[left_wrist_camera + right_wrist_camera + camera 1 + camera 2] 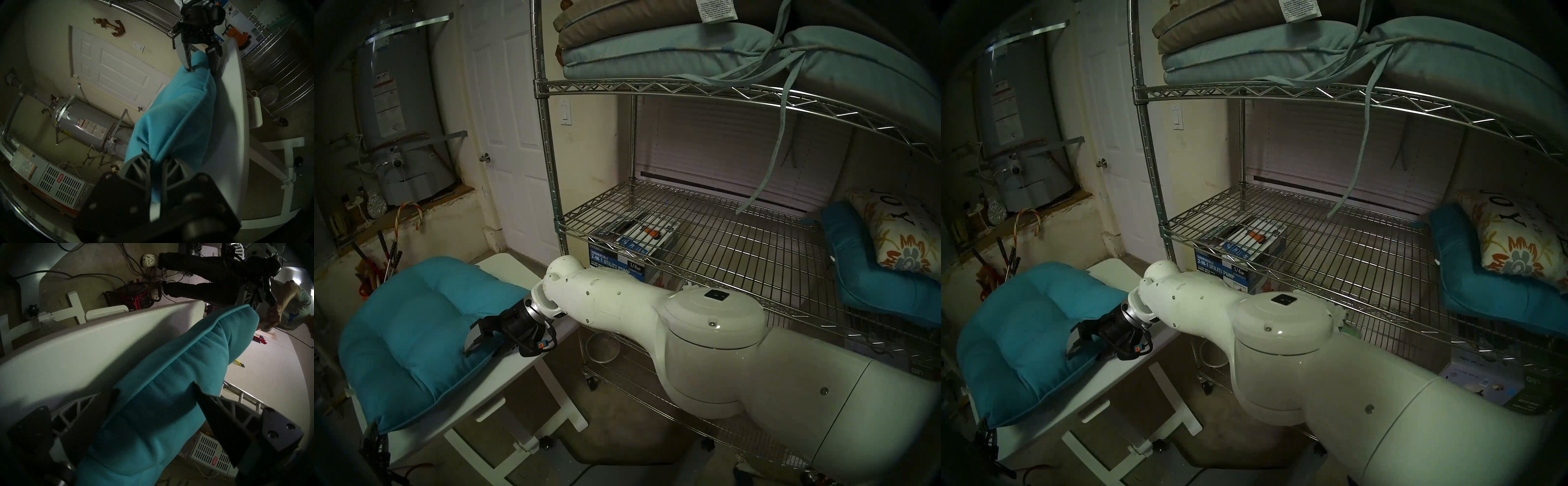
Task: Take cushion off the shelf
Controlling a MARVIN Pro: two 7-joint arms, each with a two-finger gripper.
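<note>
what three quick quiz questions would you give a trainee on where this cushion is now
1. True or false: the cushion lies on a tier of the shelf.
2. Pick one. The left end effector is shut on: A) the cushion's edge, B) a shelf post, C) a door knob.
3. Fill the gap: the cushion rests on the white ____.

Key: 1 false, it is off the shelf; 2 A; 3 table.
</note>
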